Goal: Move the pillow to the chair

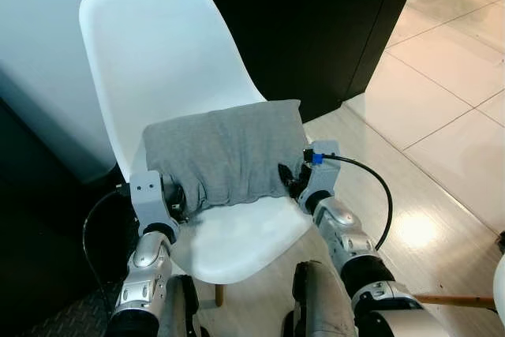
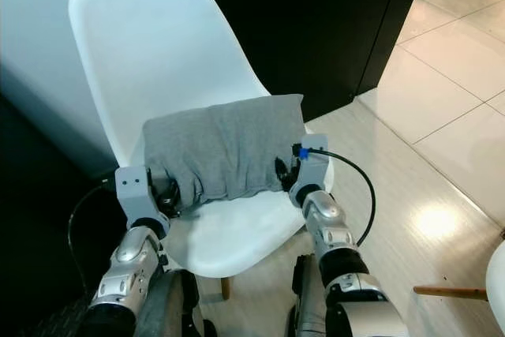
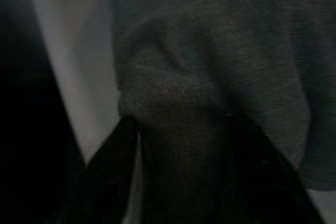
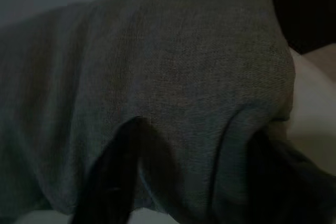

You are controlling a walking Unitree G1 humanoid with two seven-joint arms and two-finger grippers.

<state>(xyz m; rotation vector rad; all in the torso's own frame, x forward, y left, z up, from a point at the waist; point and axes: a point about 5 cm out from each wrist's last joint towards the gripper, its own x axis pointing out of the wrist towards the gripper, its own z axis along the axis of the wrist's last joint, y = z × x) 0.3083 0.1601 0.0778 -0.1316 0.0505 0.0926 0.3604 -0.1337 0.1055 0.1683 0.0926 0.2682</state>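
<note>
A grey pillow (image 1: 225, 151) lies across the seat of a white chair (image 1: 150, 53), its long side running left to right and its back edge near the chair's backrest. The left hand (image 3: 178, 145) grips the pillow's left end, a bunched fold of cloth pinched between its two black fingers (image 3: 113, 166). The right hand (image 4: 189, 166) grips the pillow's right end in the same way, fabric gathered between its fingers (image 4: 113, 177). Pale floor tiles (image 1: 450, 76) lie to the right of the chair.
</note>
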